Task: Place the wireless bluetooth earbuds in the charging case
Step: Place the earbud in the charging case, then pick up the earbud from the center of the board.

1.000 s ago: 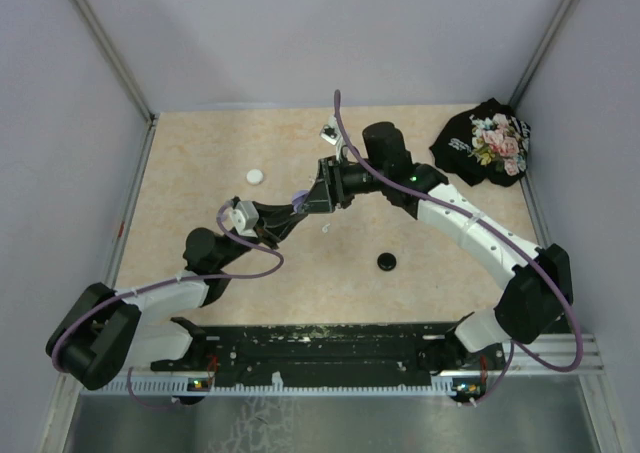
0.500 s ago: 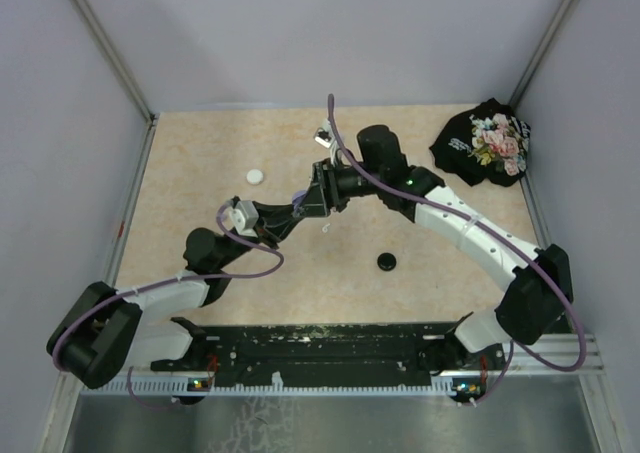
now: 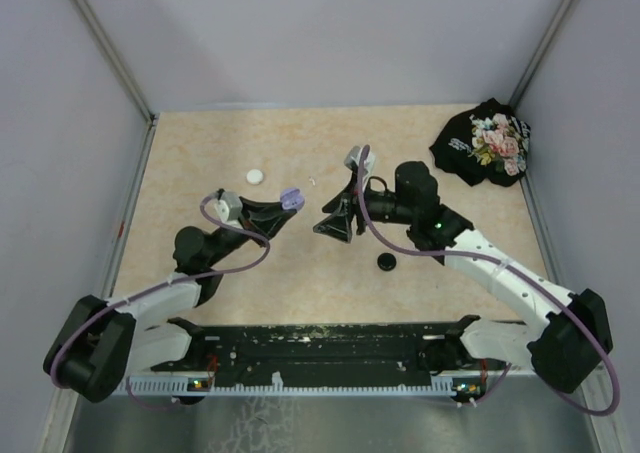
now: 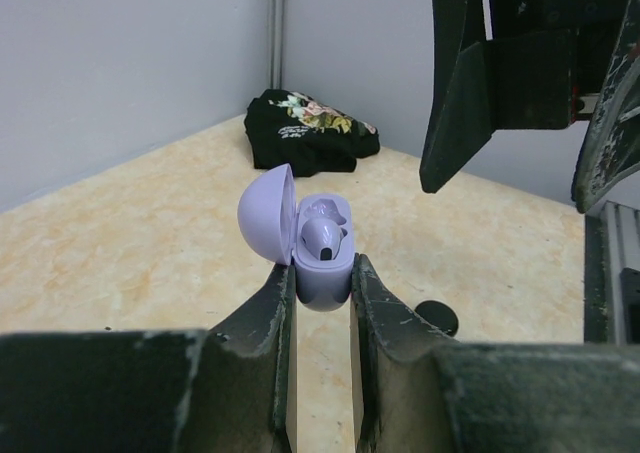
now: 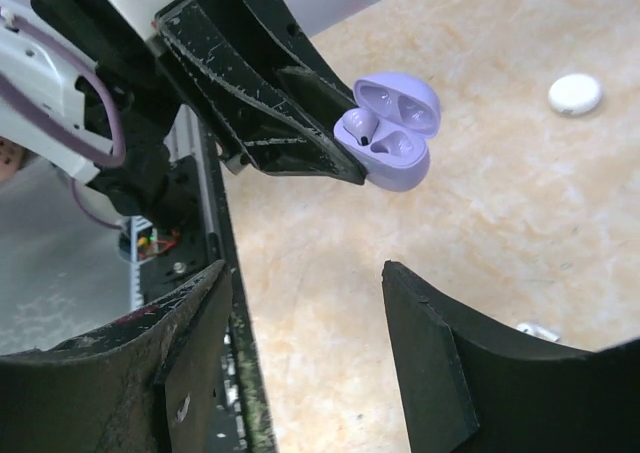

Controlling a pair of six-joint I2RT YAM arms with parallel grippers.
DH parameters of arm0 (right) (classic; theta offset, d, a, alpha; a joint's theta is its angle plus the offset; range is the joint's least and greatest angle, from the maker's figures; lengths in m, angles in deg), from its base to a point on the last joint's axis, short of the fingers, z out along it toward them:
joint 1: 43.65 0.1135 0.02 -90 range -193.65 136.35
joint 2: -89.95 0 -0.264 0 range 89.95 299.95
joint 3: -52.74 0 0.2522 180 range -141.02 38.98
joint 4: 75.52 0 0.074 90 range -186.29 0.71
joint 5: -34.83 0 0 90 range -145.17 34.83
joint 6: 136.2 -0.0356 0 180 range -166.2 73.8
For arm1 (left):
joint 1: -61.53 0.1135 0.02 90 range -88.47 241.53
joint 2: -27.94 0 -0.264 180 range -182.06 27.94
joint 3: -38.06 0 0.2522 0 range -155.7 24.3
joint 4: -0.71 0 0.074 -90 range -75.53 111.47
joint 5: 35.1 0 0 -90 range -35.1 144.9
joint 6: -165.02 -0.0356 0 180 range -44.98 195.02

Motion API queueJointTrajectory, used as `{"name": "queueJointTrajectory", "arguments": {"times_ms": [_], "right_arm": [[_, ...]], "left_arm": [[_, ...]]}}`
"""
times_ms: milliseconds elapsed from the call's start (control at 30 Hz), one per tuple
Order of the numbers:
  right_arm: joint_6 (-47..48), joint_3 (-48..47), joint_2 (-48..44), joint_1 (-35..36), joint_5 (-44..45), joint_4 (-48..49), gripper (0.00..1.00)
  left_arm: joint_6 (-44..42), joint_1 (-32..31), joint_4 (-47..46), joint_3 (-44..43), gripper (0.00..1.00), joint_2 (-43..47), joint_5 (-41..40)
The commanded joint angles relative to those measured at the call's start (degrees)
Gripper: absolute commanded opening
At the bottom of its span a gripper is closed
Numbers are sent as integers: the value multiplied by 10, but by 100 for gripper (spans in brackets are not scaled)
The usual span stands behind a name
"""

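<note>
My left gripper (image 4: 322, 275) is shut on the lavender charging case (image 4: 323, 263), held up off the table with its lid open. One purple earbud (image 4: 322, 235) sits in the case's near socket; the other socket looks empty. From above, the case (image 3: 290, 197) is at the tip of the left gripper (image 3: 284, 204). My right gripper (image 3: 333, 223) hangs a short way right of the case, apart from it, open and empty. The right wrist view shows the case (image 5: 395, 143) with the earbud (image 5: 358, 125) beyond my right gripper (image 5: 305, 273). A tiny white earbud (image 5: 537, 328) lies on the table.
A round white case (image 3: 256, 176) lies at the back left and a round black case (image 3: 387, 261) sits in front of the right gripper. A black floral cloth (image 3: 483, 143) is bunched in the back right corner. Walls enclose the table.
My right gripper has pulled back to the right from the case and opened. The left gripper, still holding the case, has shifted slightly back and left.
</note>
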Motion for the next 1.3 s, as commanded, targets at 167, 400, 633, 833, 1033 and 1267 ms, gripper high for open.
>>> {"name": "queueJointTrajectory", "arguments": {"times_ms": [167,400,633,833,1033,1267], "right_arm": [[120,78,-44,-5,-53,181,61],[60,149,-24,-5,-80,399,58],[-4,154,20,-3,-115,492,50],[-31,154,43,2,-117,525,47],[-43,160,50,2,-110,532,48],[-49,155,59,8,-126,536,48]], "left_arm": [[74,32,11,-4,0,40,119],[90,34,16,-27,0,56,199],[101,34,10,-44,0,58,232],[120,34,-23,-49,0,57,255],[125,34,-34,-47,0,67,243],[130,34,-36,-52,0,68,234]]}}
